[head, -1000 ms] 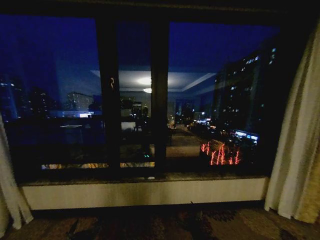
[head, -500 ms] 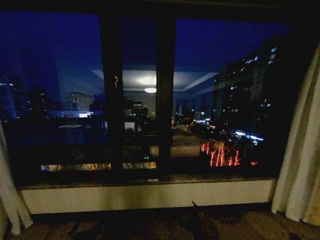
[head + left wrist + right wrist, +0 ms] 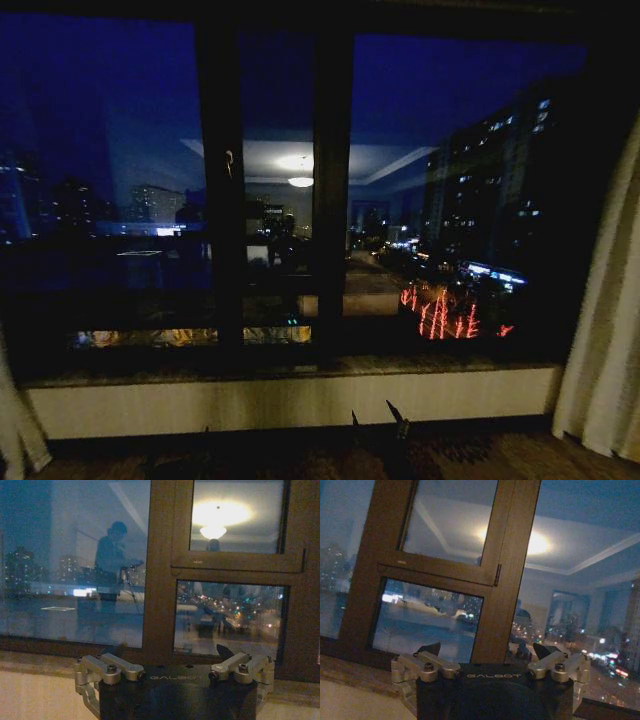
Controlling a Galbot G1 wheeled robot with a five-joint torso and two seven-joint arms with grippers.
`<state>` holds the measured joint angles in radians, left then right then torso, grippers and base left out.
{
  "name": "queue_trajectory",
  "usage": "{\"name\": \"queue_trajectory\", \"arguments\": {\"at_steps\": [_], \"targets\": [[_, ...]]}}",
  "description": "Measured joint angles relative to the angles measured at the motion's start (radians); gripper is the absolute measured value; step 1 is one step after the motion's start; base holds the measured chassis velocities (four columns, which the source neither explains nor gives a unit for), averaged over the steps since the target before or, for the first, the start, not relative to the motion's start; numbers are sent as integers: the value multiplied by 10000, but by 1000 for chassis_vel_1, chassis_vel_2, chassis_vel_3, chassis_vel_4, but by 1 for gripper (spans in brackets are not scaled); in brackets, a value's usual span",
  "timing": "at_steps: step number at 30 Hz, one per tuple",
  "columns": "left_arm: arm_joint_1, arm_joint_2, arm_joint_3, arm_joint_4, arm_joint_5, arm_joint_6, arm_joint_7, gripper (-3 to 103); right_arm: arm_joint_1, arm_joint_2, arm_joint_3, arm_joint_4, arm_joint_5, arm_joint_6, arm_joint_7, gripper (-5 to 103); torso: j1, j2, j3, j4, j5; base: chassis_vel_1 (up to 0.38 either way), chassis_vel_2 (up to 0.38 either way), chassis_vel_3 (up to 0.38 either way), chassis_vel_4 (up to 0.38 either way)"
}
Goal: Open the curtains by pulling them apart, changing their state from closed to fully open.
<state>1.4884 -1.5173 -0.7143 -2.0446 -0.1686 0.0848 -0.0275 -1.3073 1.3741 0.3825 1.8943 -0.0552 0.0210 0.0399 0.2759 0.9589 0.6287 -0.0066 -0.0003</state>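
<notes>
Here the curtains point(image 3: 605, 330) are drawn well apart: one sheer cream panel hangs at the head view's right edge, the other is a sliver at the lower left corner point(image 3: 15, 425). Between them a dark-framed window point(image 3: 330, 190) shows a night city with lit towers and red lights; a round ceiling lamp is mirrored in the glass. Below it runs a pale sill wall point(image 3: 290, 400) above patterned carpet point(image 3: 480, 458).

Each wrist camera faces the brown window frame. The left gripper point(image 3: 172, 656) and the right gripper point(image 3: 487, 652) are held level before the pane, jaws spread wide, holding nothing. "GALBOT" is printed on each gripper's black body.
</notes>
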Motion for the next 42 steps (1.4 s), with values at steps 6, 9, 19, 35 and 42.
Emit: {"name": "queue_trajectory", "arguments": {"at_steps": [6,9,19,35,42], "targets": [[-14,21,37,90,2,-90,3,100,19,0,-12,-60,-28,5,0,100,12,-5,4,0,0,-151,106,174,-85],[-12,47,26,123,2,-122,3,100,31,0,-37,-61,-34,-19,0,100,2,-4,0,-1,1,-103,-42,93,40],[30,96,-34,102,0,-145,8,100,46,0,-143,-76,-67,-47,3,100,-8,2,-3,-2,1,-133,-182,144,172],[13,-25,62,65,132,-191,31,100,-4,-7,-102,-115,-114,267,-38,100,3,-3,0,-3,7,-199,-252,207,231],[-28,-111,42,63,233,-224,0,100,-23,1,-98,-165,-246,633,-166,100,-1,-2,0,4,0,198,-84,-210,107]]}}
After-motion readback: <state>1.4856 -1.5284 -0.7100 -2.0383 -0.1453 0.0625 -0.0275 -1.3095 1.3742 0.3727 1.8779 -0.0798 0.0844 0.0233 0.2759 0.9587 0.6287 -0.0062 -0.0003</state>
